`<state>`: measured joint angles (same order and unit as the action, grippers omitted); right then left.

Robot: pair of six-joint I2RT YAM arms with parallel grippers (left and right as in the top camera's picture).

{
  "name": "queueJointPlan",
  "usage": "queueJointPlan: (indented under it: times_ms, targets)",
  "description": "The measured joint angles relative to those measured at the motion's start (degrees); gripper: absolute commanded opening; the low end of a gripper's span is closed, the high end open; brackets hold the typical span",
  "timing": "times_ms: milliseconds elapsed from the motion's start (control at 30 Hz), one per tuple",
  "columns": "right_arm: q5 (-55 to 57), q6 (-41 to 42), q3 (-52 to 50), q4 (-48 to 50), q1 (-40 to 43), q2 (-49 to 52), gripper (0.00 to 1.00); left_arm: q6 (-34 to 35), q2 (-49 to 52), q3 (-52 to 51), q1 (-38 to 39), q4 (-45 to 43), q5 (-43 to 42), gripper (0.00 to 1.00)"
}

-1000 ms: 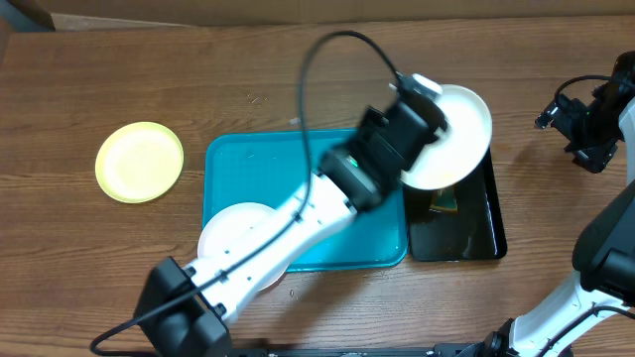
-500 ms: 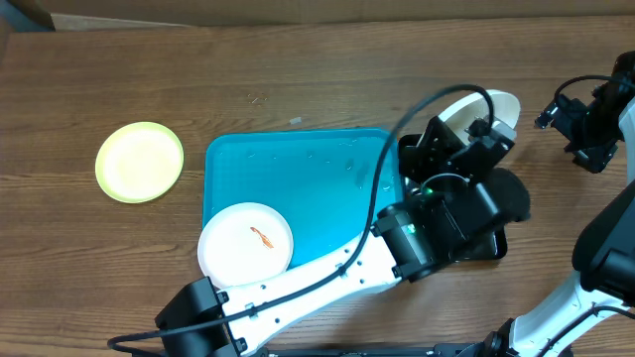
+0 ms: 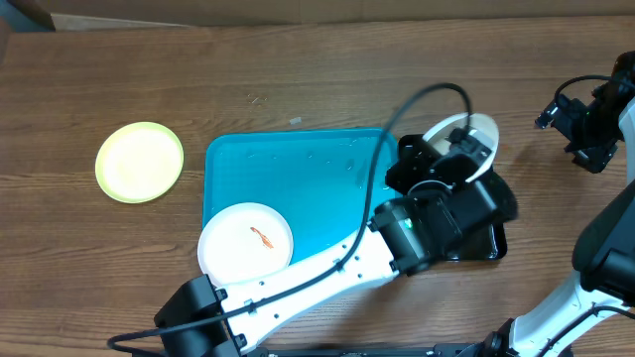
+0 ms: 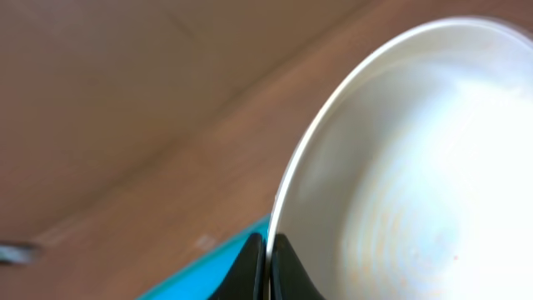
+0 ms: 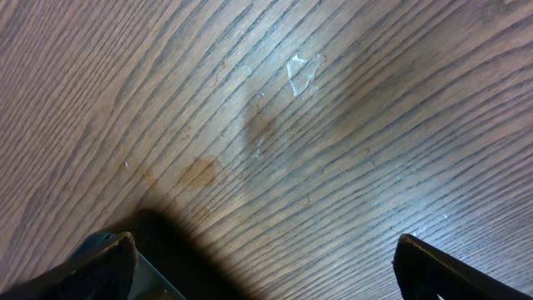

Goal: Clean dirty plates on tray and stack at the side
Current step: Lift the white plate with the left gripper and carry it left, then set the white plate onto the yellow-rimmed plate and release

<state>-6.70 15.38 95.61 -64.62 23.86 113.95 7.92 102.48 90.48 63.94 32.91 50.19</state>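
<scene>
Turquoise tray (image 3: pixel 317 183) lay just beside the left claw (image 3: pixel 458 149), on the side away from the right claw (image 3: pixel 585 124); the black tray (image 3: pixel 481 248) sat beneath the left claw. The left claw was clamped on the rim of a white plate (image 4: pixel 416 167), tipped more edge-on than a second before. Its arm had swung off the tray, uncovering a smeared white plate (image 3: pixel 245 243) behind it. Farthest off sat the yellow-green plate (image 3: pixel 140 162). The right claw stayed wide, holding nothing.
</scene>
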Motion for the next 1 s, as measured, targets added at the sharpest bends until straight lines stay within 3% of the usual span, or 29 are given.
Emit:
queueJointPlan:
  times_ms: [267,433,600,767,1000]
  targets:
    - [0.04,0.02,0.02,0.02,0.0,0.0,1.0,13.25,0.09,0.0,-12.13,2.03,-23.65,0.04]
    - [0.02,0.02,0.0,0.02,0.0,0.0,1.0,19.98,0.09,0.0,-25.57,6.84,-37.9,0.04]
    - [-0.17,0.02,0.0,-0.02,0.0,0.0,1.0,24.06,0.11,0.0,-43.82,13.0,-49.13,0.04]
    - [-0.24,0.0,0.0,0.0,0.0,0.0,1.0,25.31,0.15,0.0,-61.81,20.09,-51.91,0.04]
    - [-0.35,0.02,0.0,0.0,0.0,0.0,1.0,26.27,0.2,0.0,-82.95,26.08,-45.83,0.04]
